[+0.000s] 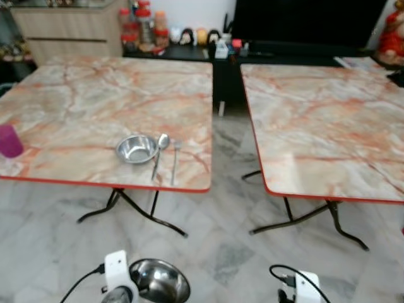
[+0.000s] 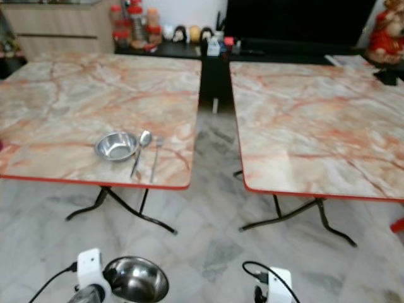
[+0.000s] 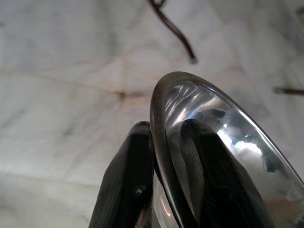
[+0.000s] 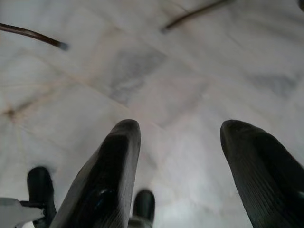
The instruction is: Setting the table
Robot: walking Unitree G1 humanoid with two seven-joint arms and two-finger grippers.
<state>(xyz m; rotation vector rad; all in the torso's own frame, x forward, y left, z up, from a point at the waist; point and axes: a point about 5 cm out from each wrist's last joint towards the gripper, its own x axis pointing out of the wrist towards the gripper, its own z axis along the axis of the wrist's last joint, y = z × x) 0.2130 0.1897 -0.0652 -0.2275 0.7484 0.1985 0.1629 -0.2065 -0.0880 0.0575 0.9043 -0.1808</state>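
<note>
My left gripper (image 3: pixel 166 130) is shut on the rim of a steel bowl (image 1: pixel 161 279), held low over the floor in front of me; one finger sits inside the bowl (image 3: pixel 223 142), one outside. A second steel bowl (image 1: pixel 136 148) rests near the front edge of the left marble table (image 1: pixel 95 95), with a spoon (image 1: pixel 160 151) and a fork (image 1: pixel 175 161) lying just to its right. A purple cup (image 1: pixel 9 141) stands at that table's left edge. My right gripper (image 4: pixel 180 137) hangs open above the floor, with nothing between its fingers.
A second marble table (image 1: pixel 322 120) stands to the right, with a gap of tiled floor (image 1: pixel 227 158) between the two. Both have black folding legs (image 1: pixel 136 211). Behind them are a dark low cabinet with jars and small items (image 1: pixel 183 38) and a wooden sideboard (image 1: pixel 69 28).
</note>
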